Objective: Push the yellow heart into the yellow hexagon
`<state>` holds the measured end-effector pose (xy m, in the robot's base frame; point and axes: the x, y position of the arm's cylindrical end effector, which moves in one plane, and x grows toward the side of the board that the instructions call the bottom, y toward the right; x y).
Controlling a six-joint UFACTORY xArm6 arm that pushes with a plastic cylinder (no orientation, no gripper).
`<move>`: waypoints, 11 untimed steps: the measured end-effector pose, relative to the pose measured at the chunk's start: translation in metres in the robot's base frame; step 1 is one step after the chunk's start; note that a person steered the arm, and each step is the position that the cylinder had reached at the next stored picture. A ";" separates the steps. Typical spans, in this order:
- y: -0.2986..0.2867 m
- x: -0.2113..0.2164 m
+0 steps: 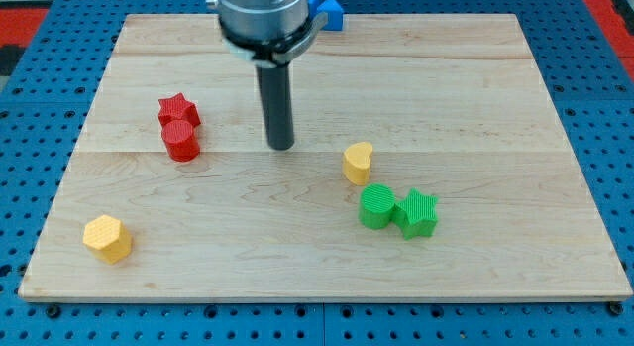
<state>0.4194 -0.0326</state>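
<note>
Near frame centre, my tip [281, 145] stands touching no block (no jaws fitted), left of and slightly above the yellow heart [358, 163], yellow hexagon [107, 238] far off at lower left; approach step in hand; next, round to heart's right side and push leftward-down.

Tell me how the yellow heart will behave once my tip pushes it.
The yellow heart looks squat and flat-based, so probably slides rather than tips. Its lobed outline may make it rotate off my tip. The smooth wooden board likely offers little drag.
</note>
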 end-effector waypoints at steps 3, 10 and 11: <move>0.109 0.029; -0.082 0.104; -0.073 0.102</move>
<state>0.5211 -0.1053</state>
